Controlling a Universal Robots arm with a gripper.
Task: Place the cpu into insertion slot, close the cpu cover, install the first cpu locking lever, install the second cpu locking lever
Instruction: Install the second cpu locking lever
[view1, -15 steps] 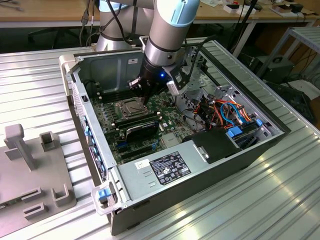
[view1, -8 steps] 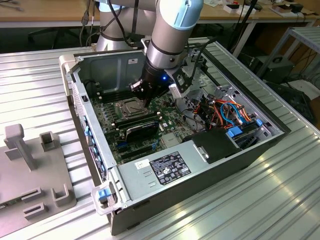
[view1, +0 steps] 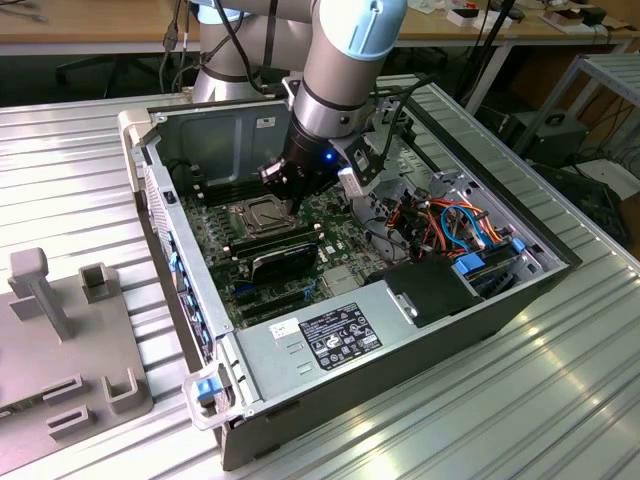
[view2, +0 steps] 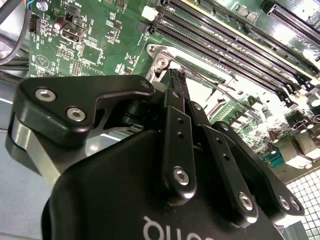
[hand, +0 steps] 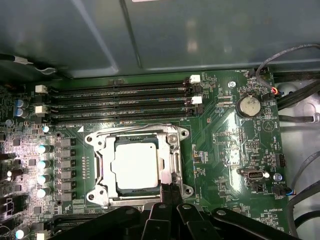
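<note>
Reaching down into the open computer case (view1: 400, 310), the hand (hand: 169, 192) has its black fingers (view2: 177, 100) pinched together at the edge of the cpu cover (hand: 172, 150), its tip touching the metal frame there; whether anything thin is caught between them cannot be told. Under the cover's square window lies the cpu (hand: 136, 165), a flat square chip with a pale silvery-beige top, seated in the insertion slot (hand: 107, 192) and framed all round by the silver rim. Just beyond the socket, toward the case's far wall, run four long black memory slots (hand: 120, 100) on the green motherboard (hand: 230, 150). In the exterior view the case lies on a ribbed metal tabletop (view1: 70, 190), with a grey fixture block (view1: 60, 340) at the exterior view's left.
</note>
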